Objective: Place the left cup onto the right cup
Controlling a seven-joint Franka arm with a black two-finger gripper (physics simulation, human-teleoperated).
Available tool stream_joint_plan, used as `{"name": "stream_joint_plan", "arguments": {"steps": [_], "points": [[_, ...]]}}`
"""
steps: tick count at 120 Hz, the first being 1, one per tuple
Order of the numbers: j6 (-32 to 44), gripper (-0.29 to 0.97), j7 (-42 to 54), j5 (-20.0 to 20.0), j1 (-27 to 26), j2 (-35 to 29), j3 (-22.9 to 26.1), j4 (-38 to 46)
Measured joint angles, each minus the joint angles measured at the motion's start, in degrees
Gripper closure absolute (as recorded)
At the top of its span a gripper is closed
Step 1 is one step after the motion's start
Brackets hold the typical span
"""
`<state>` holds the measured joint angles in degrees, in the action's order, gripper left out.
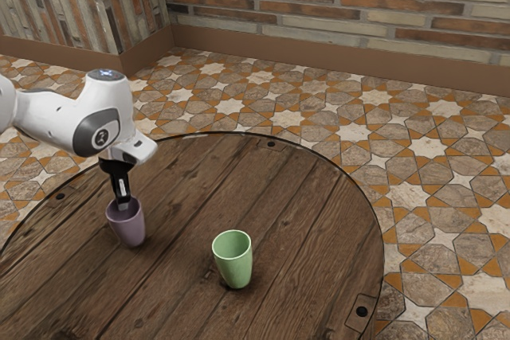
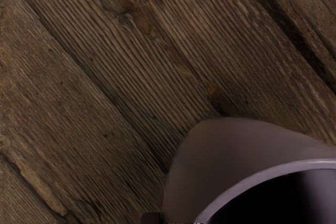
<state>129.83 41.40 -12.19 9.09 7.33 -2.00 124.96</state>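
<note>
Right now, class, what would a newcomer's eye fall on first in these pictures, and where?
The black hand poised at the rim of the purple cup, at the exterior view's left. Then the green cup, upright and apart from it, further right on the round wooden table.

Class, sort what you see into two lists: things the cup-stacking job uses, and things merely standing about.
Job: purple cup, green cup, gripper.
Just there: round wooden table, tiled floor, brick wall.
</note>
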Motion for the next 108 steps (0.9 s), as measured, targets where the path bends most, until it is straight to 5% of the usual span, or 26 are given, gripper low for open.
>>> {"name": "stream_joint_plan", "arguments": {"steps": [71, 108], "points": [[3.4, 0.79, -1.5, -1.0, -8.0, -3.5, -0.1, -3.3], [-1.5, 0.79, -2.3, -0.2, -13.0, -3.6, -0.2, -11.1]]}}
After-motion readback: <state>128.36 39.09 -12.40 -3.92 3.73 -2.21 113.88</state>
